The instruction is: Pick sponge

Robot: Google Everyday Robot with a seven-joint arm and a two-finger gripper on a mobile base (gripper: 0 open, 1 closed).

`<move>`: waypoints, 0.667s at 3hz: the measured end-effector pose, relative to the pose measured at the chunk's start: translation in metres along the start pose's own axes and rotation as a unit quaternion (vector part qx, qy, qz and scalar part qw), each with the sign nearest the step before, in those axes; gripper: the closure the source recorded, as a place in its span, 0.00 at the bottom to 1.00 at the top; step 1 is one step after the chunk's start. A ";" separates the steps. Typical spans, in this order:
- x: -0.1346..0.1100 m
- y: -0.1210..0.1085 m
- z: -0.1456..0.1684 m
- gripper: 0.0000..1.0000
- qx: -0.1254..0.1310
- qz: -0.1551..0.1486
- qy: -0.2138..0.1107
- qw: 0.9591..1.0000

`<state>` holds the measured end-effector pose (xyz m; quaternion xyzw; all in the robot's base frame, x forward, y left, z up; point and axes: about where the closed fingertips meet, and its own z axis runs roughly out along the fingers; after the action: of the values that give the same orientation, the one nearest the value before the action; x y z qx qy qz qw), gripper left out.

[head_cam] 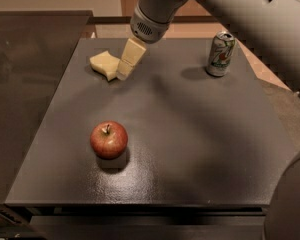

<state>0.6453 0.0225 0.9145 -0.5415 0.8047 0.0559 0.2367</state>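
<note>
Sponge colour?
Pale yellow-cream sponge, clearest in the camera view; tool hovers just beside it.

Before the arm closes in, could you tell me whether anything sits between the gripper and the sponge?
Nothing visible does. The gripper is right beside the sponge; the red apple and the soda can stand well clear.

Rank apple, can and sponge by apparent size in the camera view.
1. apple and can: look about alike; the apple sits nearer the camera, so no firm order.
2. sponge: smallest, its right edge hidden behind the gripper hanging over it.
</note>
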 end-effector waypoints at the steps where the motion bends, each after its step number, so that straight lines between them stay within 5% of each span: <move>1: -0.025 0.003 0.030 0.00 -0.018 0.014 -0.005 1.000; 2: -0.038 0.007 0.053 0.00 -0.043 0.032 -0.010 0.999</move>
<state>0.6673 0.0760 0.8837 -0.5248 0.8158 0.1038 0.2196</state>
